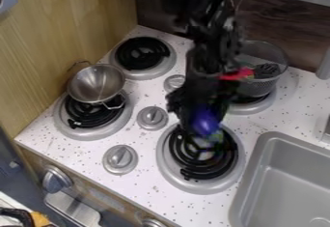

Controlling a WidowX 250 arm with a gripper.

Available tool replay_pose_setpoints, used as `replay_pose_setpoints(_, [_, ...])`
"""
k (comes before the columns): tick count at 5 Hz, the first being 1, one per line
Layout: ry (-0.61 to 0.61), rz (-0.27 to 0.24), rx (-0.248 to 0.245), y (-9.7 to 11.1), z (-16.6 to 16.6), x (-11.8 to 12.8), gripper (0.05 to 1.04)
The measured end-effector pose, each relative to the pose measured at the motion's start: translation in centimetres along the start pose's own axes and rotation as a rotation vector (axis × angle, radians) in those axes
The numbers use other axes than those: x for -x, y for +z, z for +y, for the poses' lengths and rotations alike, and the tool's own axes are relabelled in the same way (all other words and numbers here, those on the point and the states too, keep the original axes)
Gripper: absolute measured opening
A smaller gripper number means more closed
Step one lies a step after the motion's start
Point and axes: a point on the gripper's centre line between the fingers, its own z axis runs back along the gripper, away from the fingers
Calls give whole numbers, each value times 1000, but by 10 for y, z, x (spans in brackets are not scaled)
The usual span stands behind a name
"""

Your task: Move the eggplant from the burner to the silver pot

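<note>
Speckled white tabletop (145, 141), burner (193, 165) below the end effector (203, 115), two more burners (143, 53), three knobs (153, 118) and silver pot (97, 83) to its left, mesh basket (263, 85) and gray sink (290, 177) to its right

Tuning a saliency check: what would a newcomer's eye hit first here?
The black arm, dark against the white speckled counter, from the top edge down. Next, the purple eggplant at its lower end, over the near right burner, and the silver pot on the near left burner.
</note>
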Motion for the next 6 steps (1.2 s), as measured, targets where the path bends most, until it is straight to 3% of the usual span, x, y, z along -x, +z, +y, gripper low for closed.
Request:
replay_pose_setpoints(1, [-28, -99, 54, 13, 0, -19, 779])
replay_pose_setpoints(2, [-40, -159, 31, 13, 20, -48, 779])
replay_pose_setpoints(4, [-134, -202, -28, 19, 60, -97, 779])
replay_pose_setpoints(5, [-174, -198, -43, 23, 74, -118, 779])
replay_pose_setpoints(6, [-240, -189, -31, 8, 94, -134, 779])
